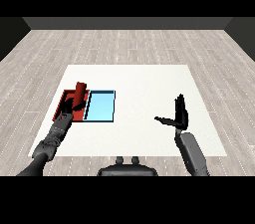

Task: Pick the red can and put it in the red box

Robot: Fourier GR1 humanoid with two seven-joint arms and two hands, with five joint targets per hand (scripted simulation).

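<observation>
The red can [80, 91] stands upright over the red tray [63, 104], tilted slightly, at the left of the table. My left hand [72, 104] is curled round the can's lower part, so that part is hidden. My right hand [179, 114] hovers over the right side of the table, fingers straight up and thumb stretched out to the left, holding nothing.
The light blue tray [101, 106] lies right beside the red tray, on its right. The white table [139, 81] stretches between the trays and my right hand. Grey wooden floor surrounds the table.
</observation>
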